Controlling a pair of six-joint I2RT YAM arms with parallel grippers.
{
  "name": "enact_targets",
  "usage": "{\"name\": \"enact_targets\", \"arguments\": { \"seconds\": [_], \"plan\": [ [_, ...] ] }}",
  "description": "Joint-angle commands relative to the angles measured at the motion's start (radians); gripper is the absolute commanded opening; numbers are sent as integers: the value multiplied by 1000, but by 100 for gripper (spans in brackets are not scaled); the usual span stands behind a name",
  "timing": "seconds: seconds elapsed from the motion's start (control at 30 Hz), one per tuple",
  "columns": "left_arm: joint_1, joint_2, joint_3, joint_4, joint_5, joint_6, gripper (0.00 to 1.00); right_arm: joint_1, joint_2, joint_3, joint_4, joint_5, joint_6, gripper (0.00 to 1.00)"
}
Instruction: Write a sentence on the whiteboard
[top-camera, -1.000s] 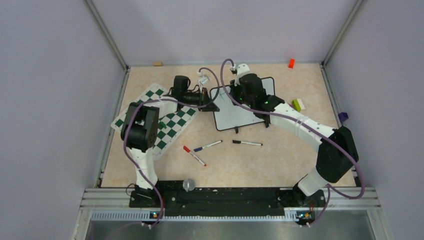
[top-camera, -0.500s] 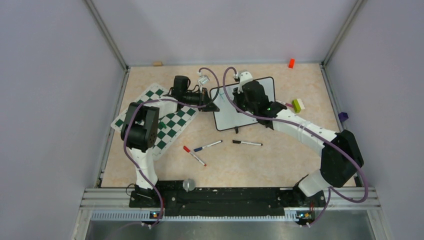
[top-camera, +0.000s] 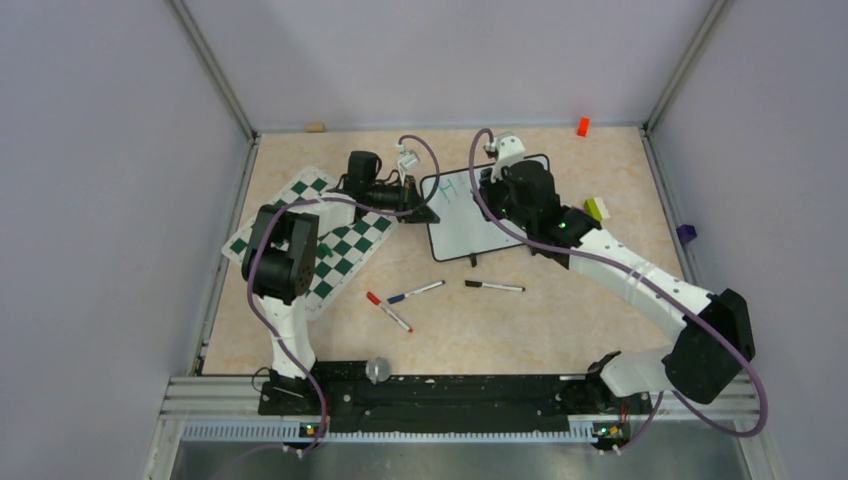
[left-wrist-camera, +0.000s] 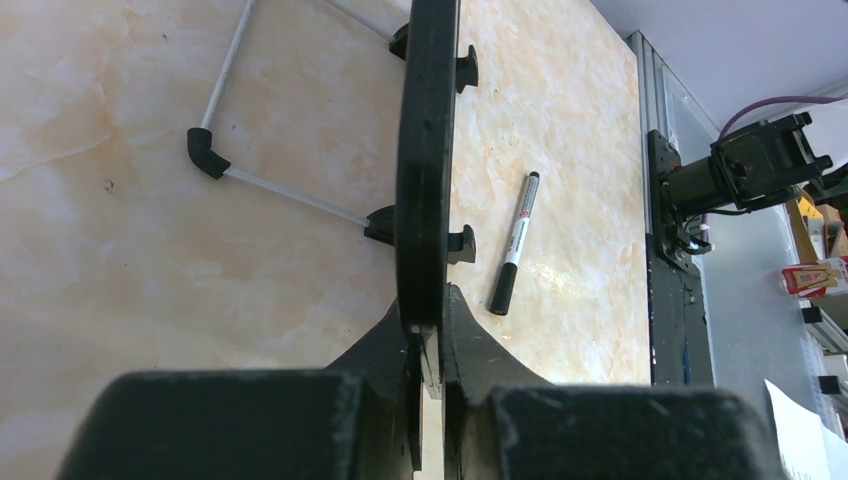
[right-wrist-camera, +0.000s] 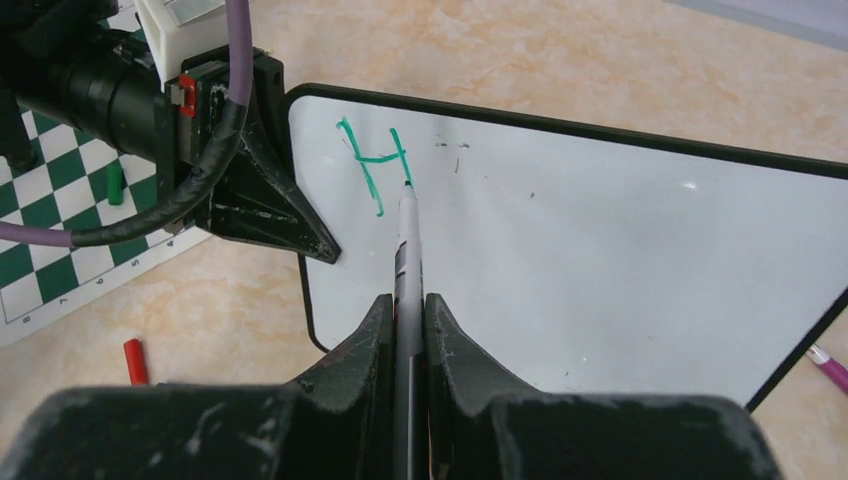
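Your right arm has swung out to the right since a second ago, elbow and wrist both shifted that way, and a green mark now shows on the whiteboard (top-camera: 480, 228) where the wrist covered it before. Your left arm hasn't budged.

From above, the whiteboard stands at the far middle of the counter (top-camera: 560, 325), just right of the chessboard mat (top-camera: 340, 250), with both arms meeting at its upper left corner. That view gives you only a small green mark. The right wrist view spells it out: the sentence (right-wrist-camera: 375, 160) so far is a single green "H" near the top left corner. Your right hand (right-wrist-camera: 405, 300) is clenched on a marker (right-wrist-camera: 408, 240), and its tip is held off the board, in front of the H's right stroke.

The left wrist view shows what the others don't: the board edge-on, a thin black frame running straight up the picture, with your left hand (left-wrist-camera: 425, 320) pinched tight on that frame. The wire stand with its black foot (left-wrist-camera: 205, 152) shows behind the board here.

A black pen (top-camera: 494, 286) lies on the counter nearer the arm bases, and the left wrist view catches it too. Only the top view fully shows the two pens (top-camera: 400, 302) lying left of it, well apart from the board.
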Motion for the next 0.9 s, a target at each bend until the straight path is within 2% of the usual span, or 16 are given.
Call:
{"name": "enact_targets", "arguments": {
  "seconds": [0.0,0.33,0.57,0.87],
  "plan": [
    [-41,13,-18,-110,-11,68,0,-18,-57,-47,53,26,-5,0],
    [-41,6,-24,-110,-17,68,0,-36,-99,-90,124,-1,-10,0],
    [-41,3,-28,-110,-18,69,0,-36,-57,-18,74,-35,-27,0],
    [-41,3,-30,-109,-18,68,0,-36,-52,-13,75,-9,-13,0]
  ]
}}
